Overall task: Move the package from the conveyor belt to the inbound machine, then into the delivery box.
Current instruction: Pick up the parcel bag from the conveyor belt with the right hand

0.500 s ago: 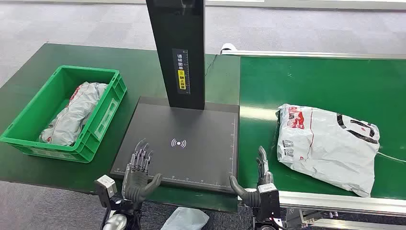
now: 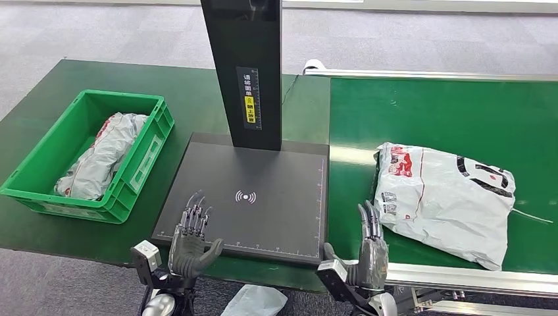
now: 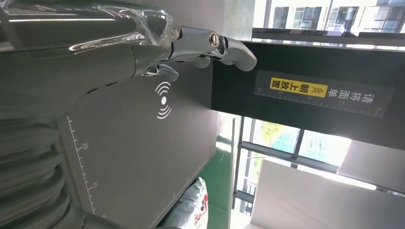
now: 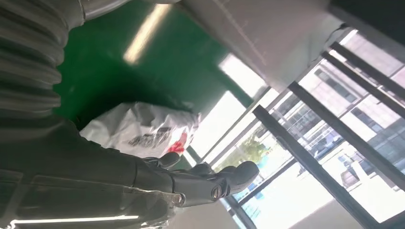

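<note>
Conveyor belt [image 2: 447, 108], green, takes the right half of the head view. Inbound machine [image 2: 253, 197], dark flat plate w/ black upright post, sits centre frame. Delivery box [image 2: 141, 155], green crate at left, already has a bagged parcel [image 2: 99, 158] inside.

Package [image 2: 444, 197], a white poly mailer w/ red and black print, lies flat on the belt at mid-right, near the front edge. Long axis runs roughly left-right across the frame, tilted down toward the right; its printed short end faces the machine.

My right hand [image 2: 368, 253], lower centre-right, has fingers straight and spread, holding nothing; fingertips sit just beside the pkg's near-left corner. Contact: can't tell. My left hand [image 2: 191, 240], lower left of centre, is likewise spread and empty, over the plate's front edge.

Assessment: step 1, pickup from the belt, not yet done. Next move needs the right hand over or under the near-left edge; soft bag, will likely sag, so I'd bring the left in for support.
</note>
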You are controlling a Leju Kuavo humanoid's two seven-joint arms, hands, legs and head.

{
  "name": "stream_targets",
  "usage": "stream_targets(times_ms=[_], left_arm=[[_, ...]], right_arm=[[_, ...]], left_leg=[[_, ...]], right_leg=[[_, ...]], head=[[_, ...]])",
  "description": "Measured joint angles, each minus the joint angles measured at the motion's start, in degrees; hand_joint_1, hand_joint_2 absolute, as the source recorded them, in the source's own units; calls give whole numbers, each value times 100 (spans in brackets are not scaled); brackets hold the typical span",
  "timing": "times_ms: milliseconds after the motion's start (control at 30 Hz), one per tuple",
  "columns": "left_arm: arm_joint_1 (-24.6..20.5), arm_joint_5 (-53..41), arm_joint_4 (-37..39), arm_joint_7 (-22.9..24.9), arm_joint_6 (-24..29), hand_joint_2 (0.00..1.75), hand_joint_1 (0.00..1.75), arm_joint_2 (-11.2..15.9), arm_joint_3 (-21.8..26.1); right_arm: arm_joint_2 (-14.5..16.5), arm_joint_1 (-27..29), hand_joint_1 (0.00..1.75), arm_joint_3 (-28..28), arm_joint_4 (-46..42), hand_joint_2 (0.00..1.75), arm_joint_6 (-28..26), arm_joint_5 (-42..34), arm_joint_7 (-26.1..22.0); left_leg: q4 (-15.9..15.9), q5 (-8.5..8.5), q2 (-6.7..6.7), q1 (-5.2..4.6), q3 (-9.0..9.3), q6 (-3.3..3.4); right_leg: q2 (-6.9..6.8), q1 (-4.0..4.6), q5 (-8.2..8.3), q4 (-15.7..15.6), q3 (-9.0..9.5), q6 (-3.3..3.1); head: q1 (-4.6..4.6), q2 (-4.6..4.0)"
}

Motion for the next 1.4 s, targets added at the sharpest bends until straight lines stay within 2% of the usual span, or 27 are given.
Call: stream_targets(times_ms=[100,200,600,767,1067,1400], left_arm=[[0,0,0,-1,-9,175,0,-1,-2],[0,-13,0,0,-19,175,0,-3,-5],[26,-42,-2,-1,25,175,0,-14,-30],[53,-57,-2,-1,15,175,0,-15,-30],[53,-81,-2,-1,-38,175,0,-16,-44],[30,-87,26,0,-65,175,0,-20,-124]], right_arm=[[157,108,0,-529,-163,175,-7,1004,208],[326,218,0,-1012,-410,175,-10,1694,461],[679,438,0,-2348,-1149,175,-14,3497,1294],[706,426,0,-2680,-1225,175,-14,3534,1376],[607,99,0,-3074,-836,175,-14,3117,912],[231,-677,0,-3473,83,175,-14,3207,664]], left_leg=[[0,0,-1,0,0,0],[0,-1,-1,0,-1,0],[0,-1,0,0,0,1],[0,-1,0,0,0,1],[0,-1,2,0,1,2],[1,-1,0,-1,2,2]], right_leg=[[0,0,0,0,0,0],[0,0,0,0,-1,0],[0,0,0,-1,0,0],[0,0,0,-1,0,0],[0,0,0,-1,1,0],[0,-1,1,-1,1,1]], head=[[-2,0],[-2,0],[-1,0],[-1,0],[-1,0],[0,0]])
